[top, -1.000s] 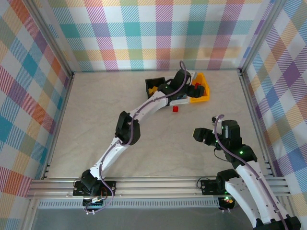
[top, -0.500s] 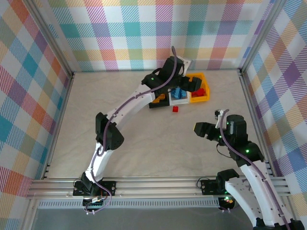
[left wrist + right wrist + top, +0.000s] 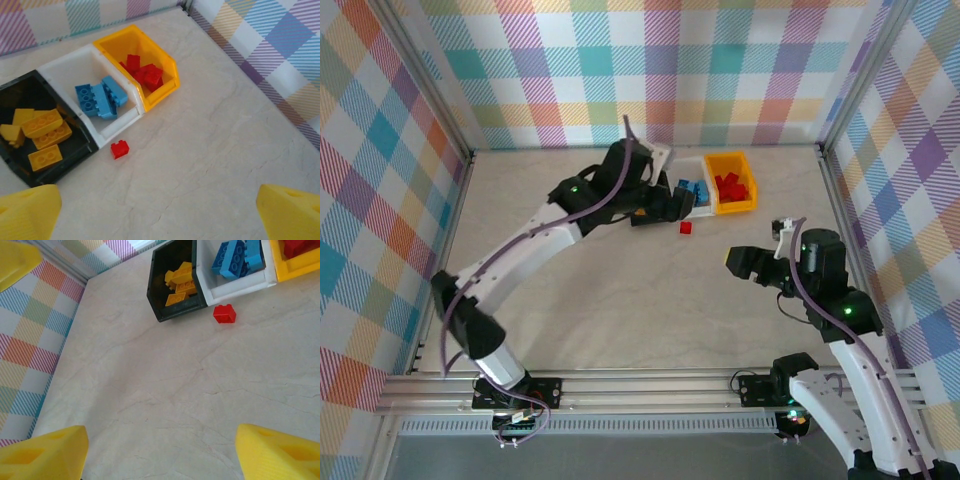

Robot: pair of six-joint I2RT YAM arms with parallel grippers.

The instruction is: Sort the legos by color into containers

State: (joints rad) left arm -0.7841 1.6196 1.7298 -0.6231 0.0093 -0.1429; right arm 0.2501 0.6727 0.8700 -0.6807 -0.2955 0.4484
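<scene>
Three containers stand side by side at the back of the table. The black bin (image 3: 75, 150) holds yellow legos (image 3: 42, 130), the white bin (image 3: 65, 75) holds blue legos (image 3: 100, 95), and the yellow bin (image 3: 732, 182) holds red legos (image 3: 142, 72). One red lego (image 3: 686, 228) lies loose on the table just in front of the white bin (image 3: 240, 287). My left gripper (image 3: 670, 205) hovers over the black bin's side, open and holding nothing. My right gripper (image 3: 740, 262) hangs open and holding nothing to the right of the loose red lego (image 3: 224, 313), nearer the front.
Plaid walls and metal rails (image 3: 450, 240) enclose the marble-look table (image 3: 620, 300). The left arm's long white links (image 3: 520, 260) slant across the table's left half. Bare tabletop stretches in front of the bins.
The left arm has swung back leftward off the white and yellow bins, uncovering them, and its fingers have spread wider. The right gripper has also opened further and shifted slightly.
</scene>
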